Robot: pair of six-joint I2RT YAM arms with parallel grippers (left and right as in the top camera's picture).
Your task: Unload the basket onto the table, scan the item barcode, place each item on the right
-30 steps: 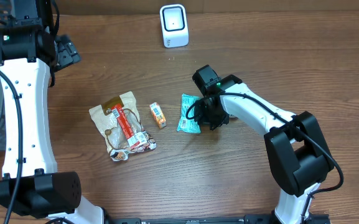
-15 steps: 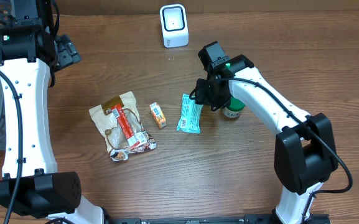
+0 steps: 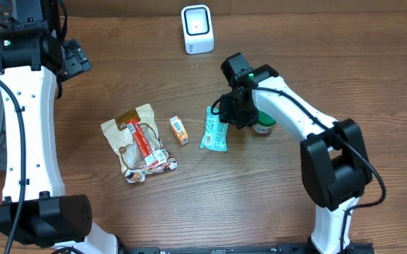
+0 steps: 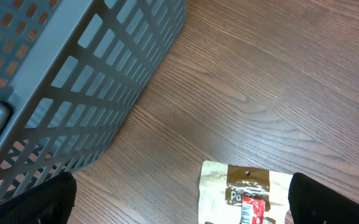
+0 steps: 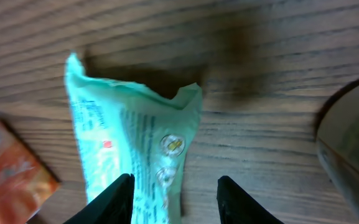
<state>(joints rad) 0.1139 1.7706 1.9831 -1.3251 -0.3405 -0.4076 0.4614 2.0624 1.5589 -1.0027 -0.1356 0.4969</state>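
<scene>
A teal packet (image 3: pixel 215 129) lies flat on the wooden table, printed side up. My right gripper (image 3: pixel 234 113) hangs just above its right end. In the right wrist view the packet (image 5: pixel 129 143) runs under the left finger, and the right gripper (image 5: pixel 174 186) is open, its jaws straddling the packet's right edge without pinching it. A white barcode scanner (image 3: pixel 197 28) stands at the back of the table. My left gripper (image 3: pixel 76 60) is far off at the back left. The left gripper (image 4: pixel 182 202) is open and holds nothing.
A small orange box (image 3: pixel 179 130) lies just left of the packet. A brown and white pouch (image 3: pixel 138 141) with a red bar on it lies further left. A green round container (image 3: pixel 263 125) sits under the right arm. A grey basket (image 4: pixel 55 81) stands at the left edge.
My right gripper lifted off the packet's right side and moved back, uncovering the green container, then shifted slightly left. The packet stayed on the table. The left arm has not moved.
</scene>
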